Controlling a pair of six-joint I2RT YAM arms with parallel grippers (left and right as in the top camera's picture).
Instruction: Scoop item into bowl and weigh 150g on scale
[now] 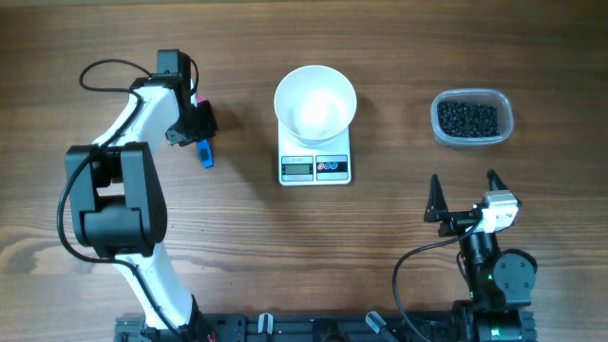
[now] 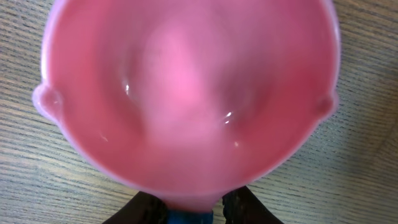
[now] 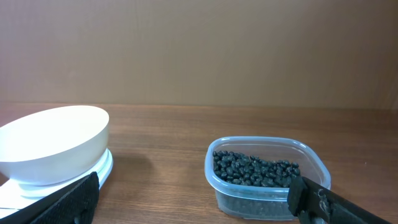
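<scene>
Bowl sits on scale, so it's set to weigh. Beans all in tub, 0 in bowl. L gripper straddles scoop handle, prob. for pickup; can't tell if it's gripping. R gripper wide open, empty, nr tub.

The pink scoop swamped the left wrist view, blurred, its rim cut off up top; the left pincer barely peeked in below, grip unclear. Overhead, the scale readout was too small to read.
</scene>
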